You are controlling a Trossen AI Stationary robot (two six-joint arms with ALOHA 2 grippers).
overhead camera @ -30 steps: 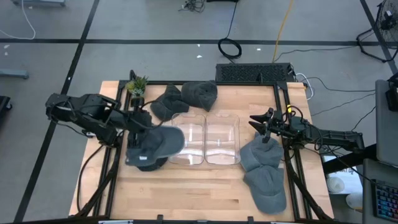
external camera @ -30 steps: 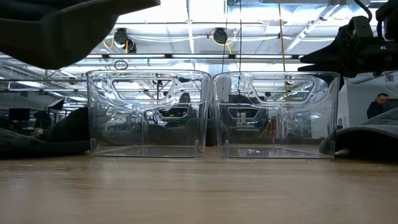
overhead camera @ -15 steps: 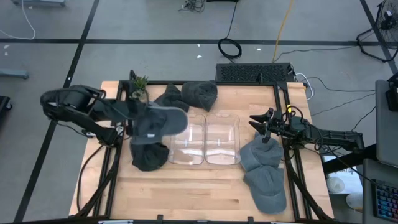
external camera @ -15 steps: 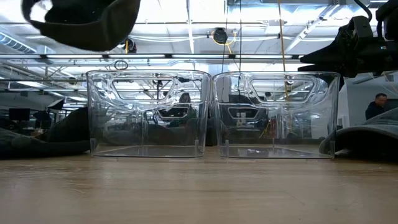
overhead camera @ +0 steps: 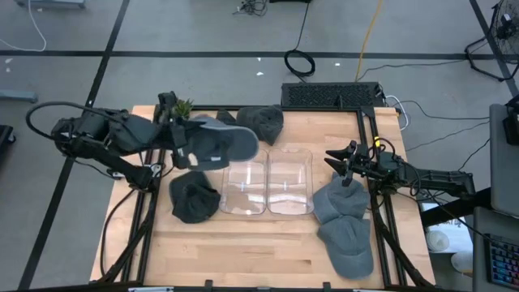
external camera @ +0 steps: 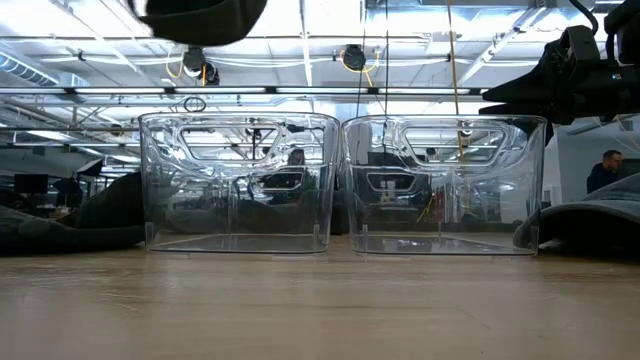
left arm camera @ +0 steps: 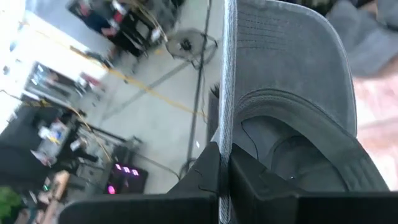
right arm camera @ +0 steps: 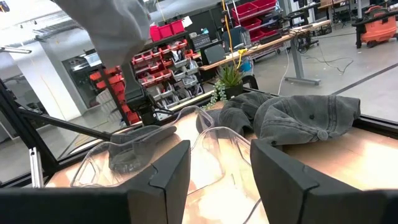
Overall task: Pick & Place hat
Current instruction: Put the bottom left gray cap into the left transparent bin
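- One cap (overhead camera: 217, 143), pinched in the left claw (overhead camera: 180, 138), has risen higher in the air since a second ago, nearing the left bin (overhead camera: 243, 185).
- Right claw (overhead camera: 344, 165) waits part-open, empty, above its caps (overhead camera: 340, 203).

Two clear bins (overhead camera: 268, 182) are sitting side by side, touching, at the middle of the table (overhead camera: 243, 251), both lying open from above, while the left gripper (overhead camera: 180, 139) is holding a grey cap (overhead camera: 219, 142) in the air over the far rim of the left bin. Hats are crowding the flanks: a dark hat (overhead camera: 195, 197) is lying just left of the bins, two more (overhead camera: 259, 122) are bunching behind them beside a small plant (overhead camera: 178, 109), and two grey caps (overhead camera: 345, 219) are lying to the right under the waiting right gripper (overhead camera: 345, 166). The front strip of table is lying bare.
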